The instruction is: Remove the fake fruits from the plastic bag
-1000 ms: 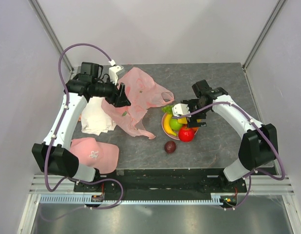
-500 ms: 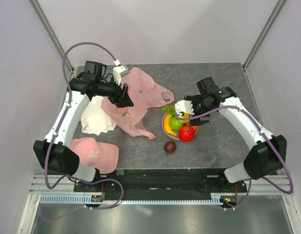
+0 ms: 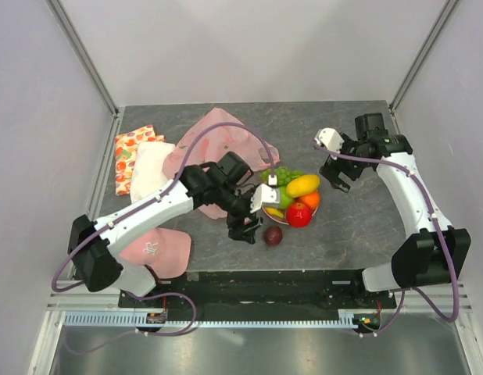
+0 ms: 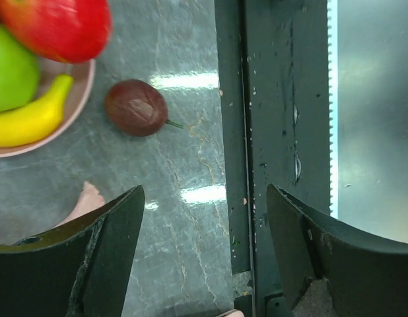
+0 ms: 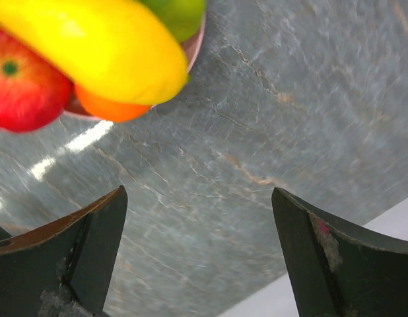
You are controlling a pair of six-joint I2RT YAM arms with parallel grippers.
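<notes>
Grey stone tabletop [image 3: 359,226], near edge first: the small dark plum [image 4: 136,107] lies loose just beside the pink plate [image 4: 86,80], the left gripper [image 4: 204,191] above it, jaws wide and empty; the fake fruits [image 3: 296,201] are heaped on the plate; the right gripper [image 5: 199,193] hovers beside them, spread, holding nothing; farthest, the plastic bag [image 3: 218,144] lies slumped, seemingly emptied; little looks left.

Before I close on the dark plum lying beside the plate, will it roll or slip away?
Probably rolls easily: the plum is round and lies free on the smooth table, touching nothing. Its smooth skin may slip in a pinch. Likely stiff and light, being a plastic-looking fruit.
</notes>
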